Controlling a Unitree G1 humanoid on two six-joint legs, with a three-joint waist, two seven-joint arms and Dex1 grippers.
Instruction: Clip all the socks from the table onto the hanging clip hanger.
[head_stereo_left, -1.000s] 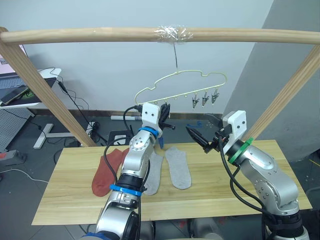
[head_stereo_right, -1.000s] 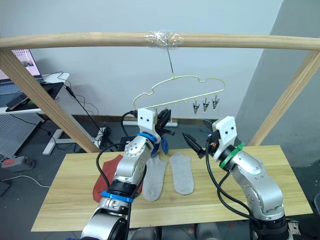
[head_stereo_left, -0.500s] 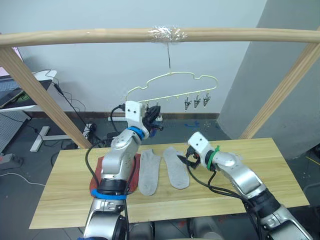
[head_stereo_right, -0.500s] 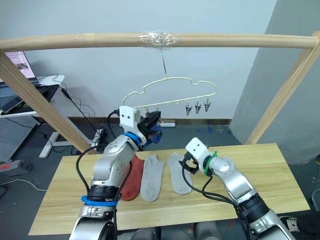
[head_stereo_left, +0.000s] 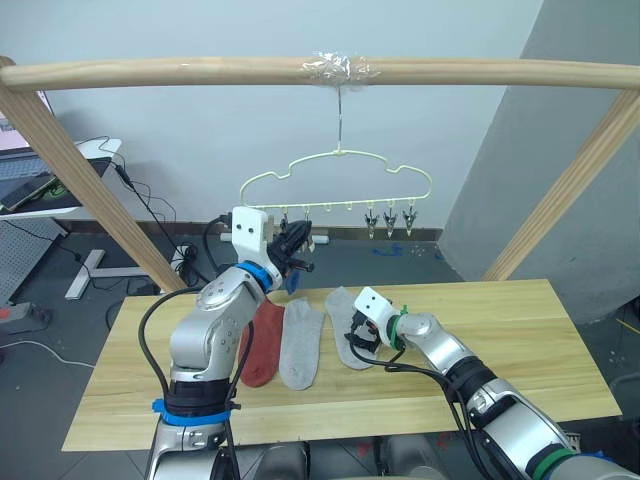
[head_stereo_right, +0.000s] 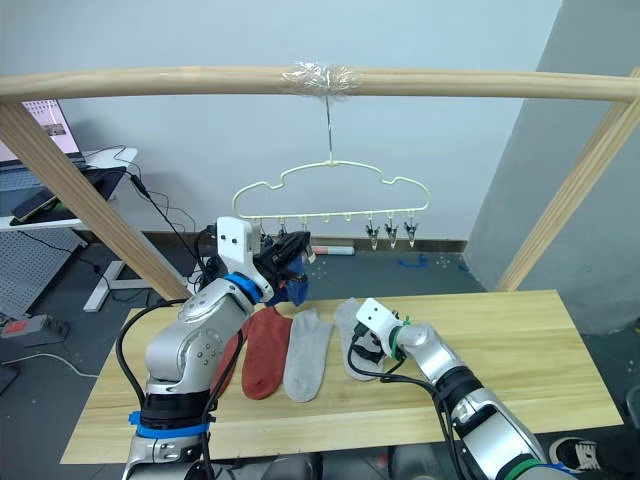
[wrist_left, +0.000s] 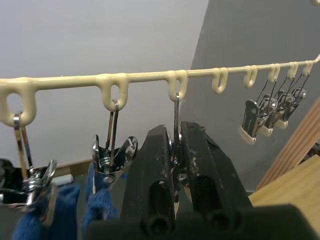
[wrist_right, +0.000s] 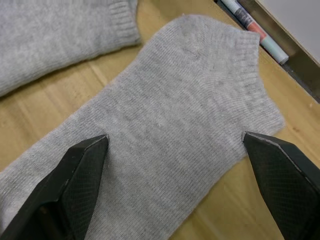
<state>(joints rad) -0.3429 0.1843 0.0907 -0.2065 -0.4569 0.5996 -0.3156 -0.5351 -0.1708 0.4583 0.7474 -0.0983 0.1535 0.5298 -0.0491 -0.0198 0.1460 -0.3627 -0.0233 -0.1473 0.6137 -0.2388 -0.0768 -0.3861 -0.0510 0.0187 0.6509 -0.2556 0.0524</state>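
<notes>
The pale-yellow clip hanger (head_stereo_left: 340, 168) hangs from the pole above the table (head_stereo_left: 520, 340). My left gripper (wrist_left: 175, 134) is raised to its row of clips and is shut on one metal clip (wrist_left: 176, 107). Beside it, blue socks (wrist_left: 97, 212) hang from neighbouring clips. Four socks lie side by side on the table: two rust-red socks (head_stereo_left: 262, 340), a grey sock (head_stereo_left: 298, 343) and a second grey sock (wrist_right: 165, 125). My right gripper (wrist_right: 174, 137) is open and low over that second grey sock, one finger on each side of it.
A thick wooden pole frame (head_stereo_left: 200, 72) spans the top, with slanted legs at both sides of the table. Three bare clips (head_stereo_left: 390, 218) hang at the hanger's right end. A desk (head_stereo_left: 45, 190) and cables stand behind on the left.
My right gripper has come down from mid-air to the right-hand grey sock on the table. My left gripper has stayed up at the hanger's clips. The camera view has barely shifted.
</notes>
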